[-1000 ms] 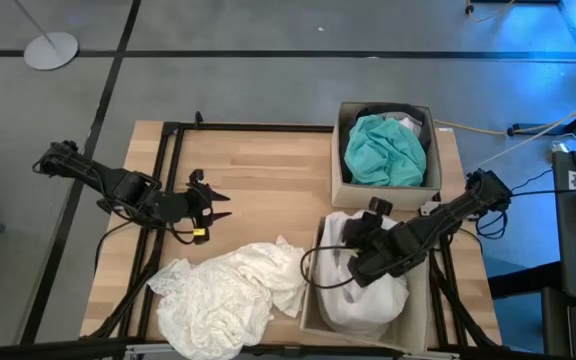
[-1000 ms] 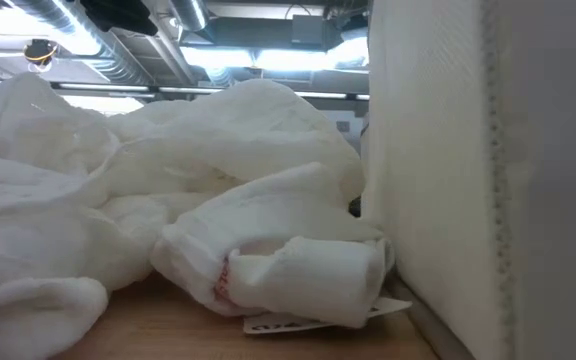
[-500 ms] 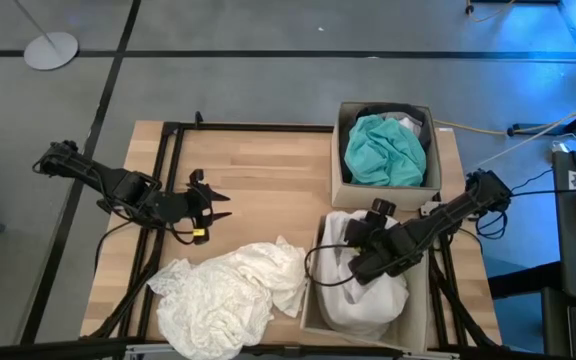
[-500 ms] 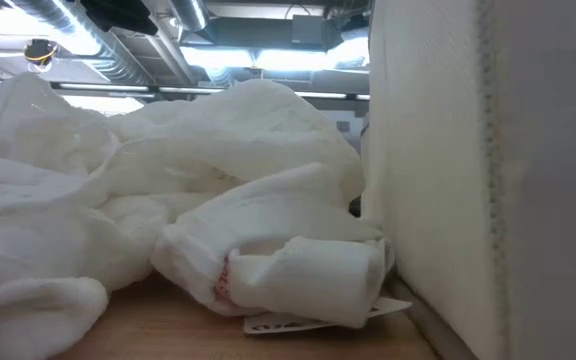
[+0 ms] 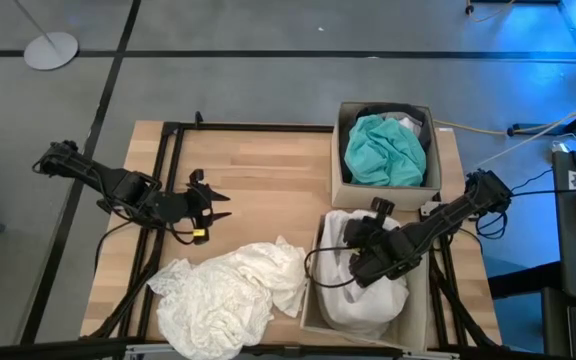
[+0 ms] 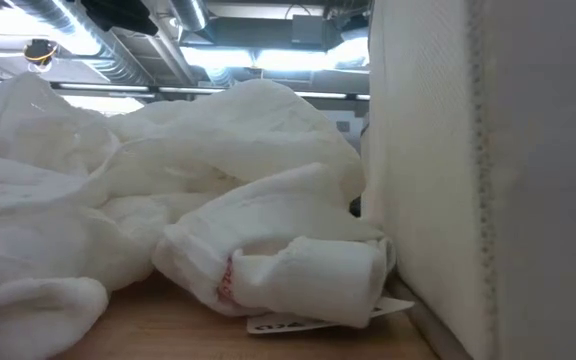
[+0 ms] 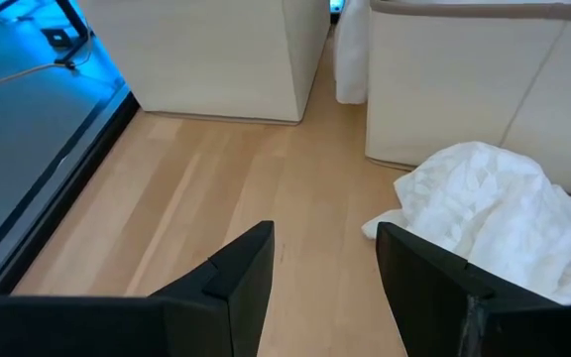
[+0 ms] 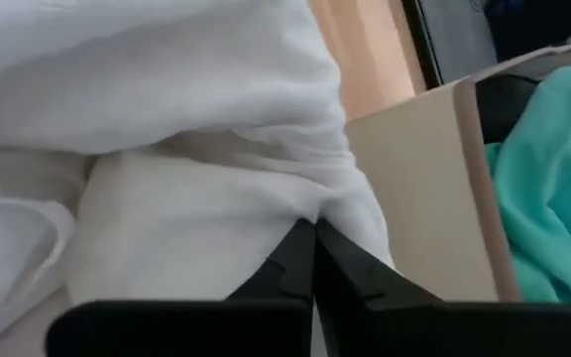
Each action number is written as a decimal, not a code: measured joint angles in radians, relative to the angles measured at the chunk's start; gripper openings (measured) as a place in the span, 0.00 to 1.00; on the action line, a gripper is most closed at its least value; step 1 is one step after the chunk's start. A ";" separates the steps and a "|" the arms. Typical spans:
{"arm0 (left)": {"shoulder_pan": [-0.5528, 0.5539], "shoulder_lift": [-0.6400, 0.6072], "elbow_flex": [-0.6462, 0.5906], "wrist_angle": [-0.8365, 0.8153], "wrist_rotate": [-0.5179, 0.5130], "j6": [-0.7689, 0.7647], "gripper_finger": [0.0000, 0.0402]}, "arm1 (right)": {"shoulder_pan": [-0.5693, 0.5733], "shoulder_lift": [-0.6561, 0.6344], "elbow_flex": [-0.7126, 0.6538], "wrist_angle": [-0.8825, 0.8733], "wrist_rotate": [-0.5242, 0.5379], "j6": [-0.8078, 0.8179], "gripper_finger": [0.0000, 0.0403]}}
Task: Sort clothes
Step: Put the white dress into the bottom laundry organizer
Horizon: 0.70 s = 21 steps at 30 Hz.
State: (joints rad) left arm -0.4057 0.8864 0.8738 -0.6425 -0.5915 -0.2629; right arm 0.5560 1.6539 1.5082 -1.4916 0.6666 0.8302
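Observation:
A crumpled white garment (image 5: 228,295) lies on the wooden table near its front edge, against the near cardboard box (image 5: 311,300); it also shows in the low view (image 6: 168,220) and the left wrist view (image 7: 494,218). More white cloth (image 5: 368,305) fills that box. A teal garment (image 5: 386,150) lies in the far box (image 5: 340,150), with dark cloth behind it. My left gripper (image 5: 228,204) is open and empty over the table's left part (image 7: 325,238). My right gripper (image 5: 356,272) is down in the near box, shut on the white cloth (image 8: 314,230). My right gripper pinches a bunched fold of the white cloth (image 8: 317,206) between its two fingertips, inside the near box. The fingers slant down from the table's right side. The cloth lies slack on the pile in the box; one layer or several, I cannot tell.
The two cardboard boxes stand one behind the other on the table's right part. Bare wood (image 5: 268,180) lies between my left gripper and the boxes. A black frame (image 5: 168,160) runs along the table's left and far sides.

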 joint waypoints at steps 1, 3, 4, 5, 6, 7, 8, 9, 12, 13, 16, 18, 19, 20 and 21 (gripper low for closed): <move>0.000 0.000 0.000 0.000 0.000 -0.003 0.42 | 0.000 0.000 -0.003 0.000 0.005 0.004 0.03; 0.000 0.000 0.000 0.000 0.000 -0.011 0.42 | 0.000 0.000 -0.004 0.015 0.005 0.005 0.03; 0.000 0.000 0.000 0.000 0.000 -0.011 0.42 | 0.000 0.000 -0.004 0.037 0.004 -0.005 0.02; 0.000 0.000 0.000 0.000 0.000 -0.011 0.42 | 0.000 0.000 -0.003 0.064 0.000 -0.025 0.01; 0.000 0.000 0.000 0.000 0.000 -0.011 0.42 | 0.000 0.000 0.003 0.088 -0.012 -0.044 0.01; 0.000 0.000 0.000 0.000 0.000 -0.011 0.42 | 0.001 0.000 0.015 0.104 -0.028 -0.063 0.01; 0.000 0.000 0.000 0.000 0.000 -0.011 0.42 | 0.009 0.000 0.033 0.112 -0.042 -0.076 0.01; 0.000 0.000 0.000 0.000 0.000 -0.011 0.42 | 0.014 0.000 0.055 0.113 -0.048 -0.082 0.01; 0.000 0.000 0.000 0.000 0.000 -0.011 0.42 | 0.040 0.000 0.126 0.110 -0.039 -0.106 0.01; 0.000 0.000 0.000 0.000 0.000 -0.011 0.42 | 0.049 0.000 0.156 0.100 -0.024 -0.108 0.01; 0.000 0.000 0.000 0.000 0.000 -0.010 0.42 | 0.081 0.000 0.258 0.061 0.030 -0.121 0.01; 0.000 0.000 0.000 0.000 0.000 -0.010 0.42 | 0.100 0.000 0.320 0.051 0.057 -0.136 0.00; 0.000 0.000 0.000 0.000 0.000 -0.010 0.42 | 0.107 0.000 0.348 0.053 0.060 -0.148 0.00; 0.000 0.000 0.000 0.000 0.000 -0.009 0.42 | 0.114 0.000 0.375 0.055 0.058 -0.154 0.00; 0.000 0.000 0.000 0.000 0.000 -0.009 0.42 | 0.119 -0.001 0.396 0.055 0.047 -0.154 0.00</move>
State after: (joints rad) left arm -0.4057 0.8864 0.8738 -0.6430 -0.5915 -0.2722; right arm 0.6754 1.6531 1.9043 -1.4361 0.7138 0.6758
